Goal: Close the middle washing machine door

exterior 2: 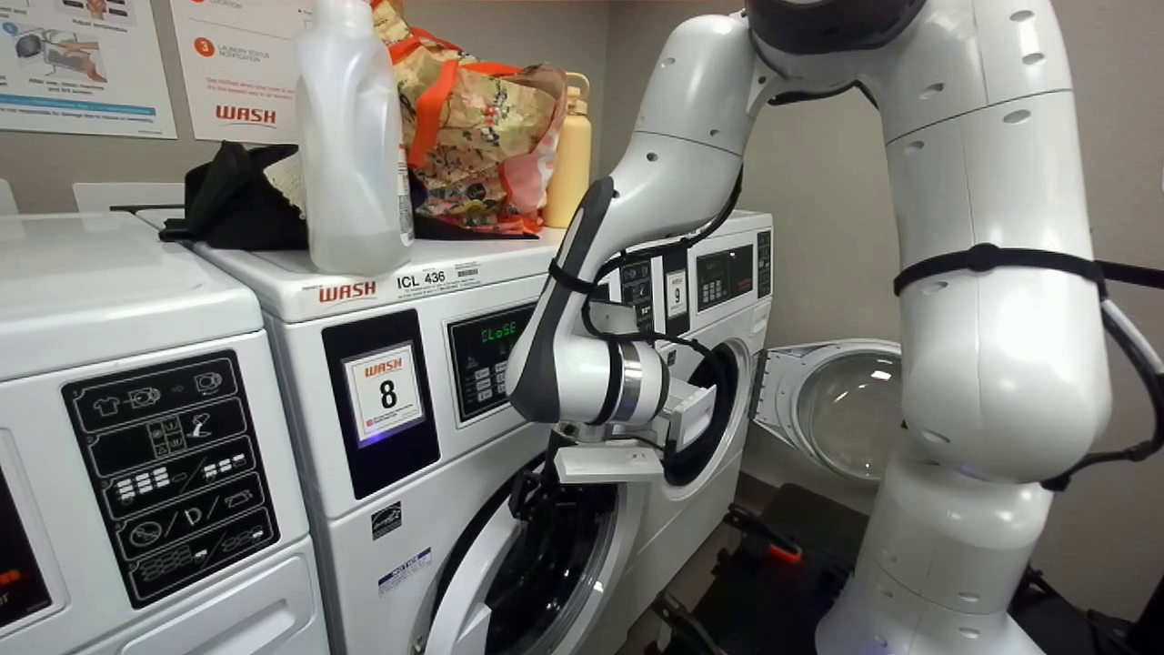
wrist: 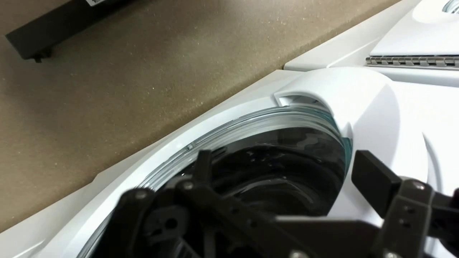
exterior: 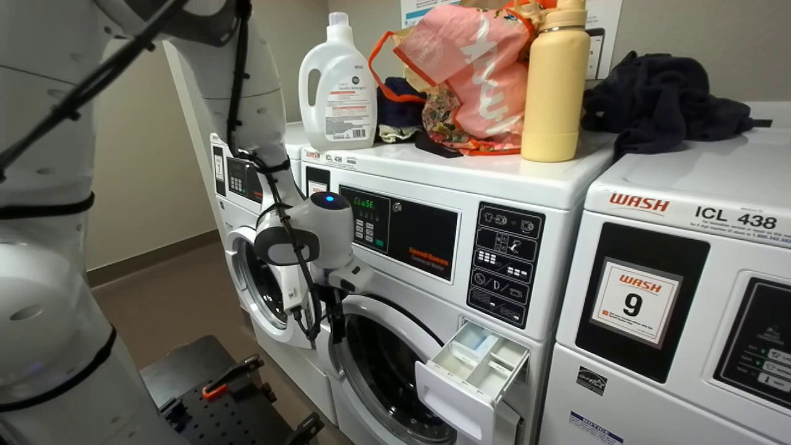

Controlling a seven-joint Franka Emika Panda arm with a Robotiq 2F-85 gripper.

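The middle washing machine door (exterior: pixel 386 364) has a thick white-grey rim and dark glass. It also shows in an exterior view (exterior 2: pixel 550 569) and in the wrist view (wrist: pixel 272 193). Its rim stands close to the front of the machine with the 8 sticker, with a dark gap along the edge; whether it is latched is not visible. My gripper (exterior: pixel 337 330) is at the upper part of the door, also seen in an exterior view (exterior 2: pixel 529 498). In the wrist view the gripper (wrist: pixel 283 157) is open, one finger over the glass, one by the white front. Contact is unclear.
A detergent drawer (exterior: pixel 469 383) sticks out beside the door. A neighbouring machine's round door (exterior 2: pixel 850 409) stands open. A detergent bottle (exterior: pixel 340 93), a bag (exterior: pixel 476 74) and a yellow bottle (exterior: pixel 554 93) stand on top. A black cart (exterior: pixel 228 395) is at the robot's base.
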